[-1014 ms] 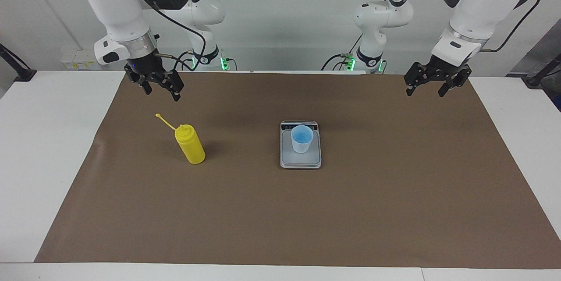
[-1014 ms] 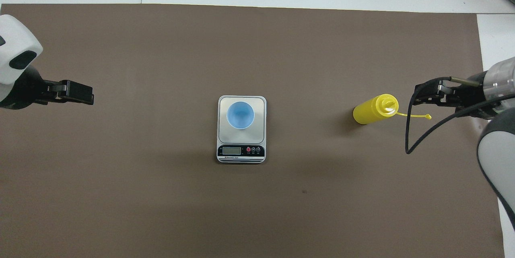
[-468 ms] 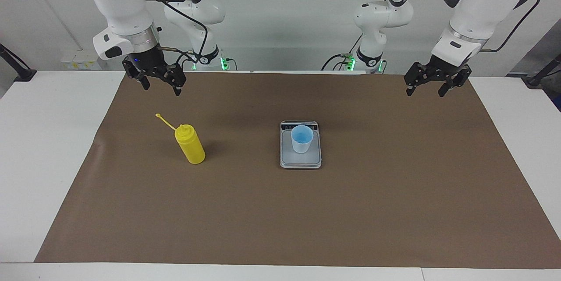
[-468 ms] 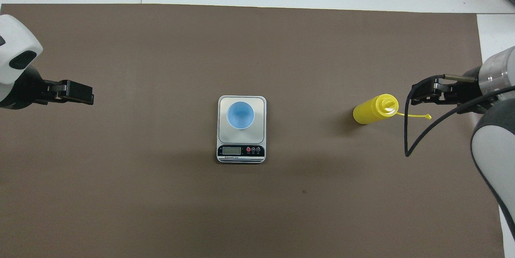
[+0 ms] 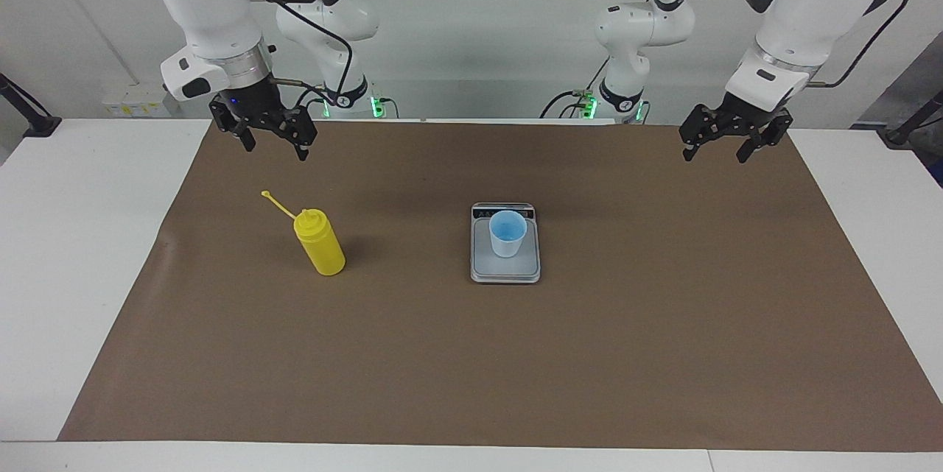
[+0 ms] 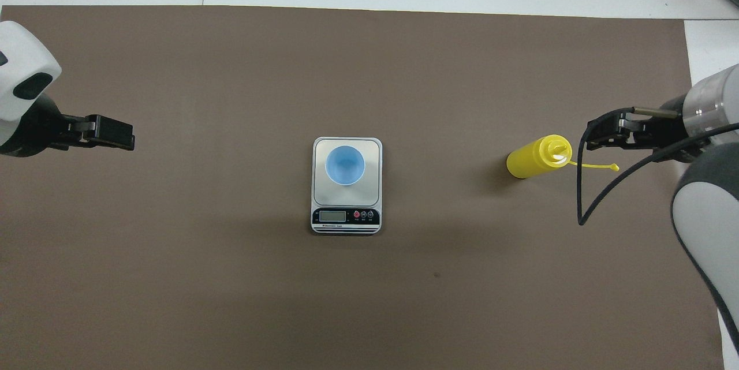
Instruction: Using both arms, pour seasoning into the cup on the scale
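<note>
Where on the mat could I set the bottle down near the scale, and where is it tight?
Bare mat lies between the yellow bottle and the scale, and between the scale and the left arm's end. The strip farther from the robots than the scale is bare too. The only tight spot is the scale plate, where the blue cup stands.

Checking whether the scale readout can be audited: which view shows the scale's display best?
The overhead view: the scale's display strip faces the camera, its screen and buttons unobstructed below the blue cup. The digits cannot be read. In the facing view the display strip is a thin dark band partly hidden by the cup.
</note>
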Controlling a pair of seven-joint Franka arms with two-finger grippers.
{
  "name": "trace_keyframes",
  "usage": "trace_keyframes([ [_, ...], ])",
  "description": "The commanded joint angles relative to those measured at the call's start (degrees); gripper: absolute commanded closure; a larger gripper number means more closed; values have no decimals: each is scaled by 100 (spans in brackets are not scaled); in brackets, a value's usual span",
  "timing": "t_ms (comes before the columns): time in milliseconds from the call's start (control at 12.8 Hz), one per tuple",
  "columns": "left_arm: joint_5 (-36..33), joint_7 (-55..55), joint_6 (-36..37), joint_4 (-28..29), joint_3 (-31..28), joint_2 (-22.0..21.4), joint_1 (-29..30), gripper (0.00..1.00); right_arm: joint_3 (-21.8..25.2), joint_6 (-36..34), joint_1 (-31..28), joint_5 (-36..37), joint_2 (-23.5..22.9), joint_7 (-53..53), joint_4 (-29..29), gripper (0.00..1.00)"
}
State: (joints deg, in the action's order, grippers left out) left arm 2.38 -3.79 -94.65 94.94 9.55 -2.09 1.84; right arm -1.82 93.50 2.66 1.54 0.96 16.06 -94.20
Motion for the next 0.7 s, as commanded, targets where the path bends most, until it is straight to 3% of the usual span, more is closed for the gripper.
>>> trace_keyframes([
  [0,96,45,52,121,3,-134,62,0,-20,63,-37,22,-87,-130,121,0],
  [624,96,45,52,121,3,-143,62,0,-11,63,-55,22,-87,-437,147,0],
])
